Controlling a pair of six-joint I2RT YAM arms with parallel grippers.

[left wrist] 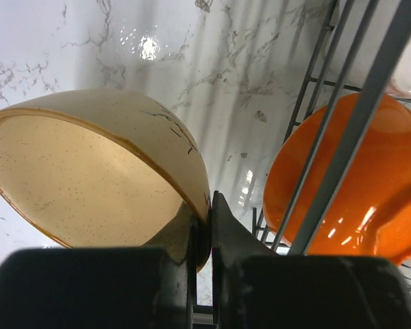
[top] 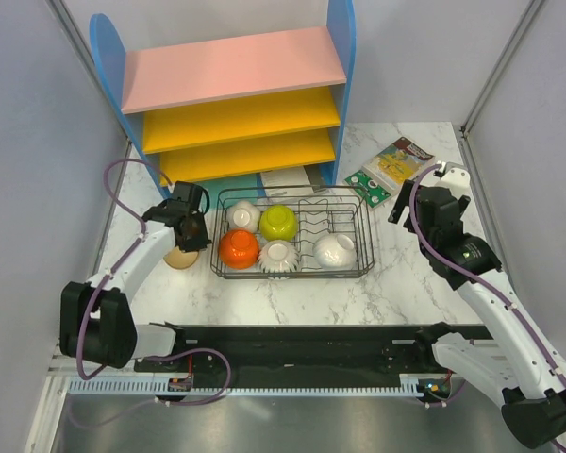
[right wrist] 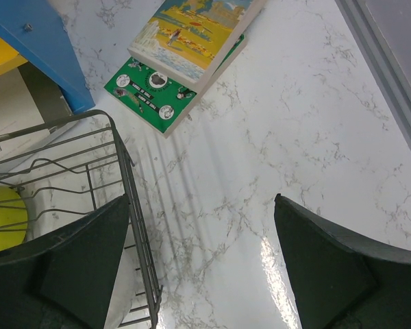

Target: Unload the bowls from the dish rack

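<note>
we see the left hand [left wrist: 207,209] pinching a beige speckled ceramic bowl [left wrist: 89,175] just left of the black wire dish rack [top: 313,215], right hand [right wrist: 202,247] wide, empty.

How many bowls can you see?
6. In the rack: white bowl and yellow bowl at the back; orange bowl, ribbed bowl and second white bowl in front. The left gripper holds a beige bowl beside the rack.

table: glossy white marble-look top [right wrist: 315,137] beneath right end effector [right wrist: 202,264]
shelf unit [top: 236,94]: blue sides, pink and yellow boards, beyond left end effector [left wrist: 207,212]
walls [top: 28,113]: pale grey panels outside both
light: glare spots [left wrist: 149,46] on table
</note>
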